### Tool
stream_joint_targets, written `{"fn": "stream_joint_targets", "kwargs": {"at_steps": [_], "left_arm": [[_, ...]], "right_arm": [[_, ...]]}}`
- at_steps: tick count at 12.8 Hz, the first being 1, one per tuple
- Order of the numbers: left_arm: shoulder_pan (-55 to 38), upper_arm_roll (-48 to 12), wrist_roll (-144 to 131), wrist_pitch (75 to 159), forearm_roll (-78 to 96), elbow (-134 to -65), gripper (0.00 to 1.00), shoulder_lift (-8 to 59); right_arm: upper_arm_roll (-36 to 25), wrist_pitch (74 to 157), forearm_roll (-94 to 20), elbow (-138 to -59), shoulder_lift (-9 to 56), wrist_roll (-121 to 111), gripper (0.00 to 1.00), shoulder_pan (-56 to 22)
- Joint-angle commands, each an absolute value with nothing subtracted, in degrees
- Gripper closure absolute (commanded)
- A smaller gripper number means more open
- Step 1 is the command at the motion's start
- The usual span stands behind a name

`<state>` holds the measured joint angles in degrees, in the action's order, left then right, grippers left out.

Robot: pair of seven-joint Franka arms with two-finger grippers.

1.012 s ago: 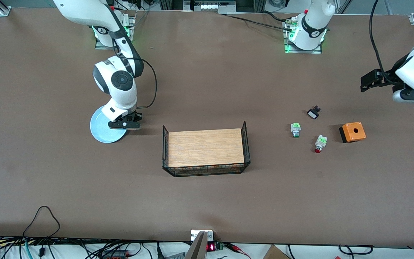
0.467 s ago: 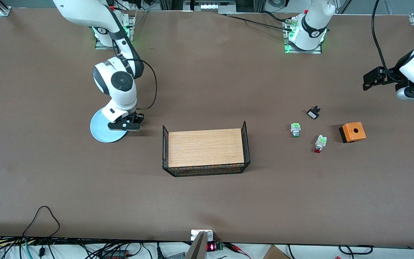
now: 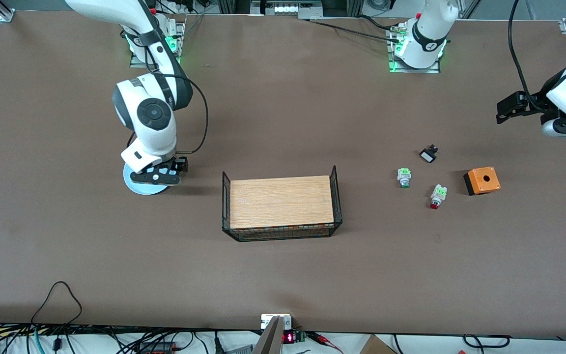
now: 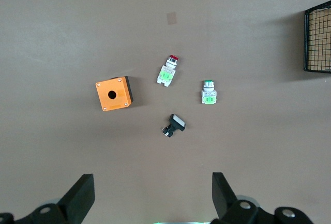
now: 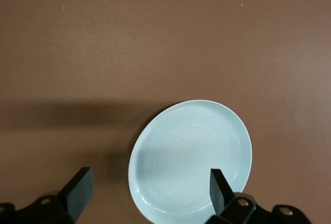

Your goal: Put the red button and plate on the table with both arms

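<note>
plate (image 5: 190,161): pale blue | red button (image 3: 436,195): red cap, green block | table (image 3: 283,275): matte brown | box (image 3: 482,180): orange

The round pale-blue plate (image 5: 190,161) lies flat and bare on the brown table (image 3: 283,275) toward the right arm's end. The red button (image 3: 437,196), red-capped with a whitish body and green rear block, lies on its side toward the left arm's end, cap pointing at the front camera.
</note>
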<state>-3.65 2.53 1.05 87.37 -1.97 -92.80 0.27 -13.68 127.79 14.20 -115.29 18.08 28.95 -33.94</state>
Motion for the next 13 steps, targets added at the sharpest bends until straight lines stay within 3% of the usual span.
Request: {"fn": "stream_joint_targets", "kwargs": {"at_steps": [1, 6, 13], "left_arm": [[-3.1, 2.2, 0.6, 86.3, -1.1, -92.0, 0.0, 0.4], [-3.1, 2.2, 0.6, 86.4, -1.1, -92.0, 0.0, 0.4], [-2.9, 2.4, 0.8, 86.4, -1.0, -92.0, 0.0, 0.4]], "right_arm": [[-13.4, 117.4, 5.7, -108.5, 15.5, 18.8, 0.0, -30.8], [-13.6, 99.3, -2.6, -92.3, 15.1, 8.8, 0.0, -25.1], [-13.7, 92.5, -1.6, -91.8, 4.7, 5.6, 0.0, -21.9]]}}
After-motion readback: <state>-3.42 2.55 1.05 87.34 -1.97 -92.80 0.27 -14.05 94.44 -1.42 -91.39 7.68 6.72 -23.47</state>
